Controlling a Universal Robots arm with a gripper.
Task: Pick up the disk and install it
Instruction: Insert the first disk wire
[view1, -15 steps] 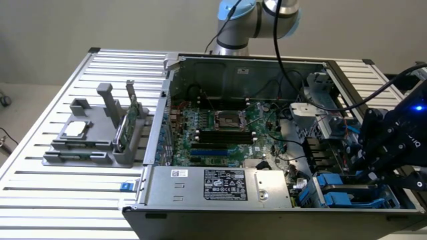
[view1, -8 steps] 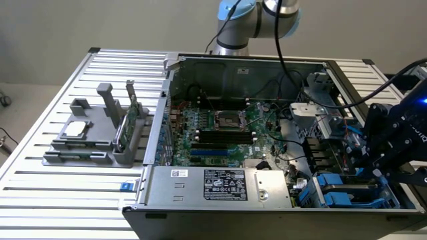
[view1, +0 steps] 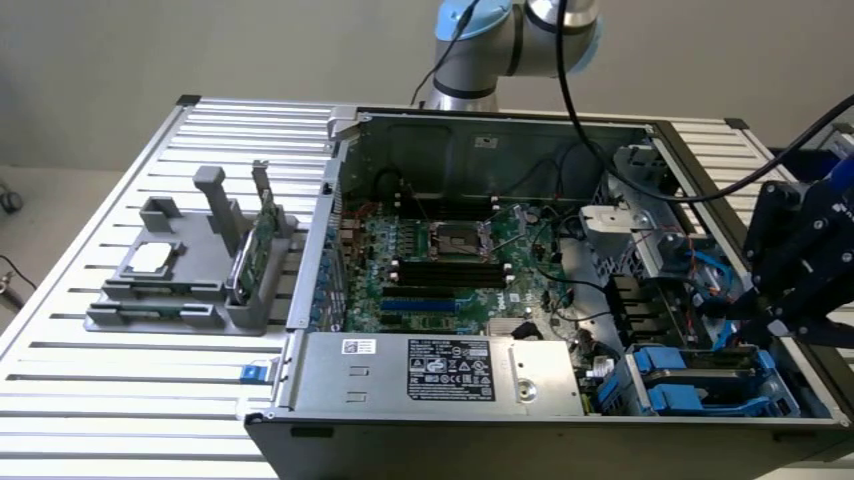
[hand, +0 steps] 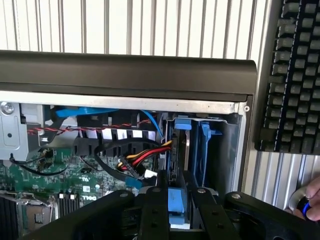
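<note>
You're well along; the gripper (hand: 175, 200) has its fingers apart and empty, poised above the drive bay (hand: 200, 145) at the open computer case's (view1: 441, 125) corner; the blue-framed disk already sits in the bay.

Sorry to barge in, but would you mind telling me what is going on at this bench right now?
A robot arm is working on an open computer case lying on a slatted table. Its claw is open and empty, with the blue carrier sitting in the bay, and is poised at the blue drive bays in the case's corner. A keyboard lies beside the case, and a person's hand rests near it.
</note>
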